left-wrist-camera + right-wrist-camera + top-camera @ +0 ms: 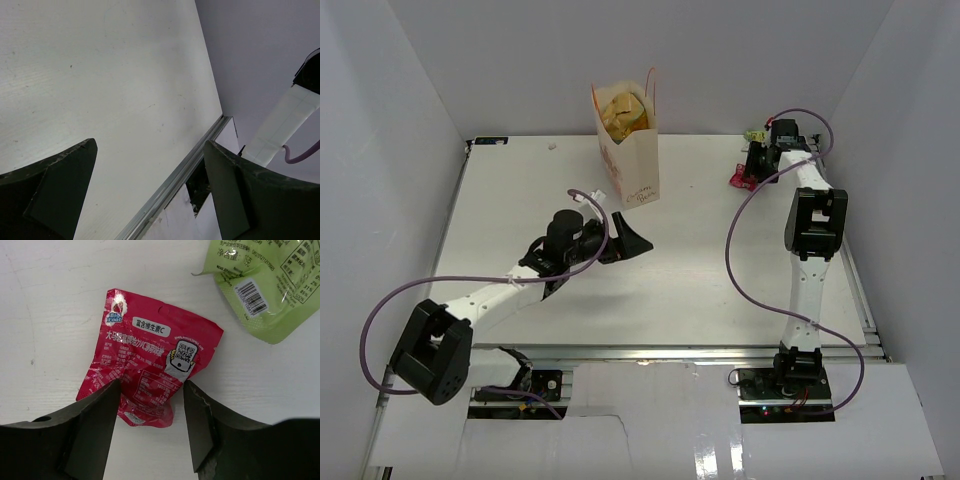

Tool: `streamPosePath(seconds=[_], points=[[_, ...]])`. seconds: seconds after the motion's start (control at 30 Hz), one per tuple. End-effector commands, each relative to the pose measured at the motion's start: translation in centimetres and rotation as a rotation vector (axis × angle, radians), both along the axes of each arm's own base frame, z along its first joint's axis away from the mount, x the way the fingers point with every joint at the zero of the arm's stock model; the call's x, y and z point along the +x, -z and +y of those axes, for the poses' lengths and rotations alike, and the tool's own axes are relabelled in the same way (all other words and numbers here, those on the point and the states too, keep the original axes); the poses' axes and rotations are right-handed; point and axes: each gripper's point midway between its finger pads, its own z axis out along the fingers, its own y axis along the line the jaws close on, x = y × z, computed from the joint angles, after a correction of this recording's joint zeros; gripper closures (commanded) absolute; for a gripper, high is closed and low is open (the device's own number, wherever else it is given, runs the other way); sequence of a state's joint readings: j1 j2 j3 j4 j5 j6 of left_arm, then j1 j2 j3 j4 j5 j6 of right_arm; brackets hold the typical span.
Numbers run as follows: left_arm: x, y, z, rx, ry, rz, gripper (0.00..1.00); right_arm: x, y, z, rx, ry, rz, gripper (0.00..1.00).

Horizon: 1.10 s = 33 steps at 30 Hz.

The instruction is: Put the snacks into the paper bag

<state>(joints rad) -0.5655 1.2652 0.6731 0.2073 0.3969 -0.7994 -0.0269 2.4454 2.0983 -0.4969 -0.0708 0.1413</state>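
Top view: paper bag (630, 160) stands upright at the far middle of the table (520, 200). It is cream with faint pinkish print on the front, thin red-orange handles (651, 85) and an open mouth. A tan-yellow crinkly chip bag (623, 112) sits inside it, its top showing in the opening. Left claw (632, 238) hangs over bare table just near-side of the paper bag, not touching it. Right claw (757, 163) is out at the far right, over a pink packet (740, 180), with a green packet (756, 134) just beyond it. Both packets lie on the table, well apart from the paper bag. Left wrist view: left claw (150, 145) is spread as wide as it goes with nothing between the fingers (60, 190), only white table below. The table-edge rail (170, 182) and a white link of the right arm (280, 125) are at the right. Right wrist view: the pink packet (150, 360) lies flat and creased. It is glossy magenta with white print, a QR code and a small logo at the top corner. Right claw (152, 385) is partly open and straddles the packet's near end. The left finger (90, 435) overlaps the packet's edge and the right finger (210, 435) sits just beside it with a sliver of table between, so it has no clamp on the packet. The green packet (265, 285) is at the top right, light green with a barcode, near the pink one but not touching it.
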Motion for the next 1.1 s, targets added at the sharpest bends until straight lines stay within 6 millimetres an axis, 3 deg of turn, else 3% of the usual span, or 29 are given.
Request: streamPosePath(seconds=[0.0,0.07,0.23,0.3,0.37,0.47,0.5,0.63,0.8,0.87,1.07], points=[[0.9,-1.8,-0.8,-0.03,-0.005,-0.033,0.02,1.3,-0.9,0.0,0.02,0.018,-0.043,0.42],[1.0,-1.8,-1.0,-0.03,-0.001,-0.032,0.02,1.3,-0.5,0.3,0.031,0.013,-0.037,0.42],[1.7,-2.1,-1.4,-0.035,-0.006,-0.026,0.02,0.9,-0.2,0.4,0.066,-0.007,-0.032,0.7],[2.1,-2.5,-1.7,-0.04,-0.008,-0.03,0.02,0.8,-1.0,0.6,0.101,-0.035,-0.048,0.81],[2.6,-2.7,-2.1,-0.047,-0.009,-0.028,0.02,0.1,-1.3,1.2,0.142,-0.099,-0.047,0.86],[3.5,-3.0,-2.5,-0.057,-0.026,-0.018,0.02,-1.6,-3.5,2.2,0.226,-0.25,-0.086,0.92],[4.0,-3.0,-2.8,-0.059,-0.032,-0.013,0.02,-3.1,-4.3,2.3,0.256,-0.29,-0.089,0.92],[5.3,-2.6,-3.7,-0.085,-0.051,0.035,0.03,-9.8,-7.4,6.3,0.429,-0.593,-0.181,0.92],[6.9,-0.6,-5.9,-0.111,-0.028,0.137,0.11,-18.2,-9.5,9.9,0.483,-0.785,-0.233,0.92],[6.9,-0.1,-6.8,-0.126,0.0,0.174,0.15,-20.4,-10.8,11.6,0.496,-0.848,-0.259,0.92],[7.4,0.6,-9.3,-0.138,0.043,0.216,0.19,-25.0,-11.2,16.4,0.496,-0.988,-0.233,0.92]])
